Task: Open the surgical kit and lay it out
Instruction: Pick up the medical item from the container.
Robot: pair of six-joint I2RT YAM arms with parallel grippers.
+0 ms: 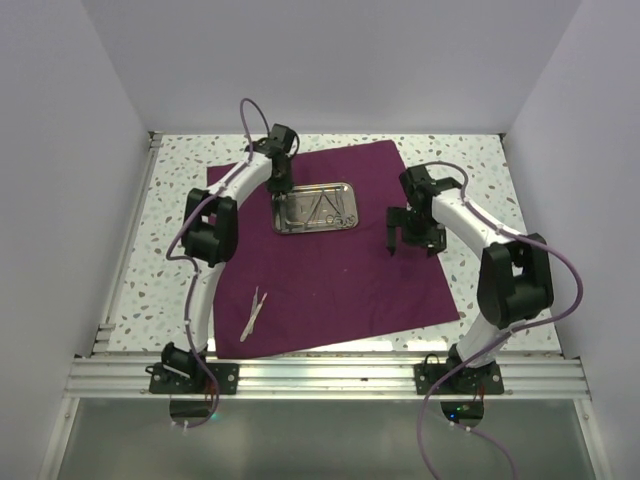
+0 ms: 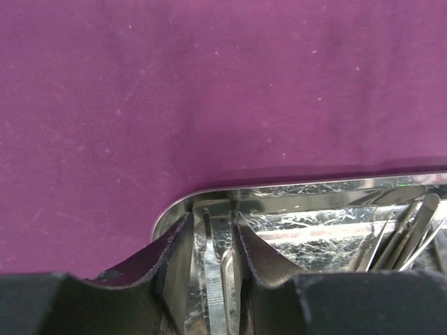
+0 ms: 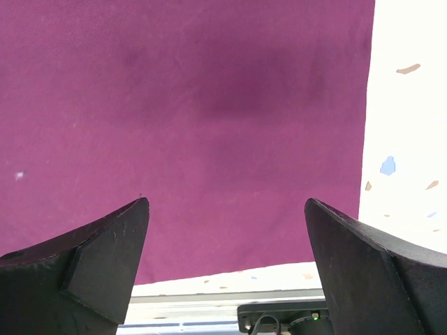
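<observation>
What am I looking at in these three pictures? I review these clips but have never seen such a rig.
Two robot arms are bolted at the near edge of a speckled table. The wide picture comes from a fixed camera above and behind them. The other two come from cameras on each wrist, so the dark shapes at the bottom are that arm's own fingers.

A purple cloth lies spread flat. On it sits a shiny steel tray with thin silver instruments inside. One pair of tweezers lies apart, on the cloth's near left part.

The left gripper reaches into the tray's end, fingers narrowed around a thin metal instrument; a firm grip cannot be confirmed. The right gripper hangs wide open over bare cloth, holding nothing.
</observation>
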